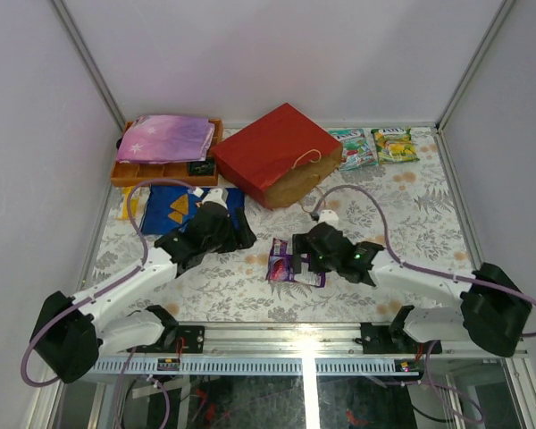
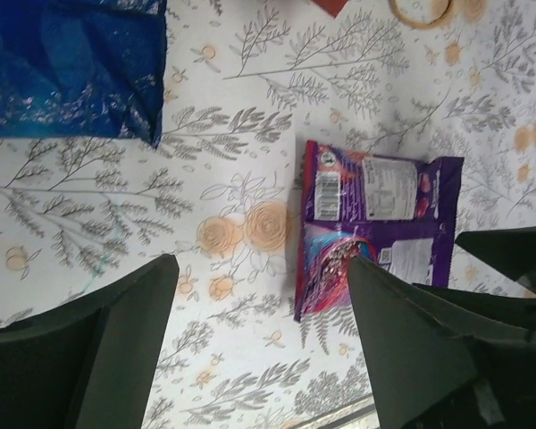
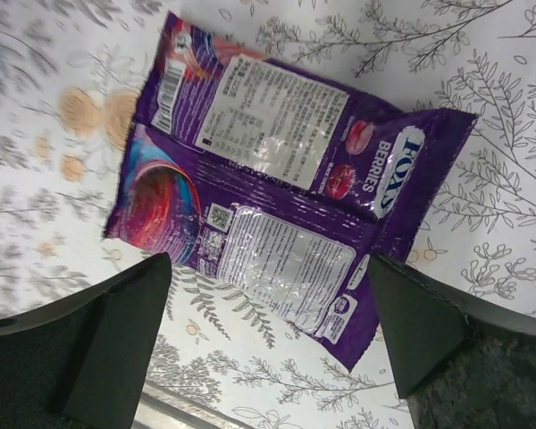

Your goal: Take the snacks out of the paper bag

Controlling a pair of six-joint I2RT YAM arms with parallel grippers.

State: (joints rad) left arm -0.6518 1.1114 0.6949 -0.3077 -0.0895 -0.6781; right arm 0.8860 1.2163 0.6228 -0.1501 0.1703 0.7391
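Where the R wrist view looks straight down, the purple pkt (image 3: 277, 179) fills mid-frame, back side up. It reads "FOX'S" in white on dark blue and "BERRIES" beside pictured sweets at right. There's a barcode upper left, a QR code lower centre, and two pale panels of print too fine to read. R gripper (image 3: 270, 264) has its fingers wide apart, one in each lower corner of the frame, w/ the pkt's lower edge btwn them; not clamped on it. In the L wrist view the L gripper (image 2: 259, 268) is spread too, flowered table (image 2: 223, 161) and a corner of the purple pkt btwn the fingers. Same pkt lies right of centre, blue chip bag (image 2: 71, 63) upper left, no lettering legible. Top view: red paper bag (image 1: 272, 147) lies on its side, upper centre, brown mouth facing lower right, cord handle showing; purple pkt sits below centre, apart from it. Blue chip bag is left of centre, yellow triangle on it. Two green pkts (image 1: 393, 143) sit upper right, text too small. Orange tray (image 1: 129, 172) carries a starry pouch (image 1: 165, 137), upper left.
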